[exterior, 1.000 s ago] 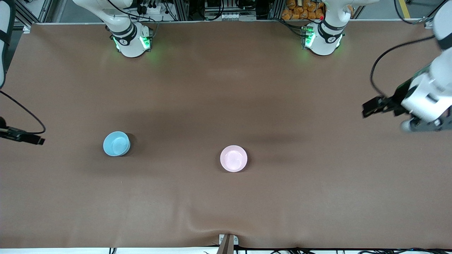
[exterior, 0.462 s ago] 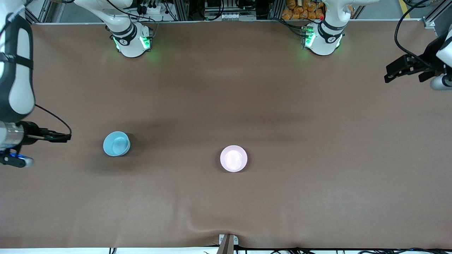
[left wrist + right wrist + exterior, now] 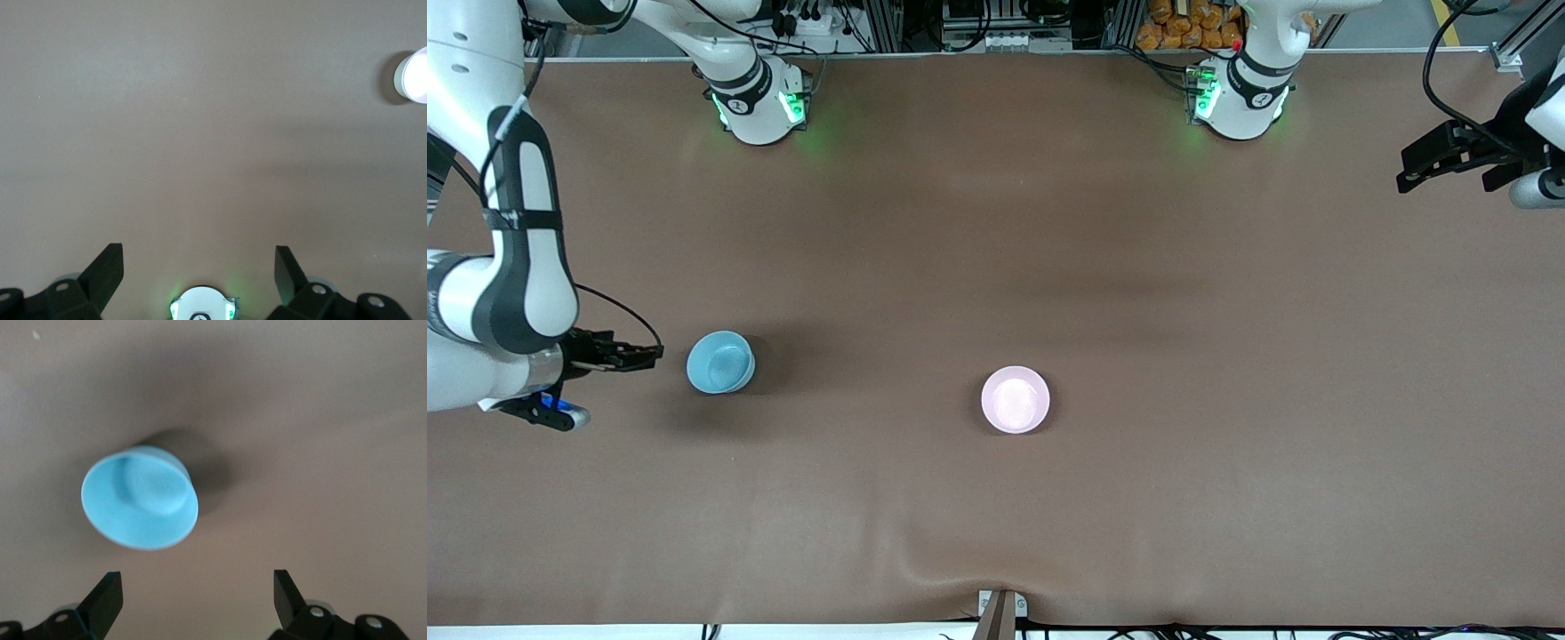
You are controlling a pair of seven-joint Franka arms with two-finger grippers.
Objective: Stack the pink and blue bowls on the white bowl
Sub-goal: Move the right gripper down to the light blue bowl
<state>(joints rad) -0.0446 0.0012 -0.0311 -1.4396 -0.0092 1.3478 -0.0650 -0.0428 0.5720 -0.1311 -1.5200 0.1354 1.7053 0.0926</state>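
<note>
Fig. note: Nearest the front edge of the table (image 3: 996, 533), abt. mid-length, sat the pink bowl (image 3: 1015, 399), upright, empty, untouched. A little farther from that edge, toward the right arm's end, sat the blue bowl (image 3: 720, 362), also upright and empty. The right gripper (image 3: 645, 357) hung over the table just beside the blue bowl on the side of the right arm's end, fingers spread wide, nothing between them, not touching the rim. The left gripper (image 3: 1414, 173) waited over the left arm's end near the base-side corner, fingers likewise spread, empty. No white bowl showed in the front view.

Step in hand, prob.: right-arm pickup of the blue bowl. To do it well: one finger inside the wall, one outside, at the rim pt. closest to the gripper. Close gently, since light plastic would likely skid, then lift straight up.
</note>
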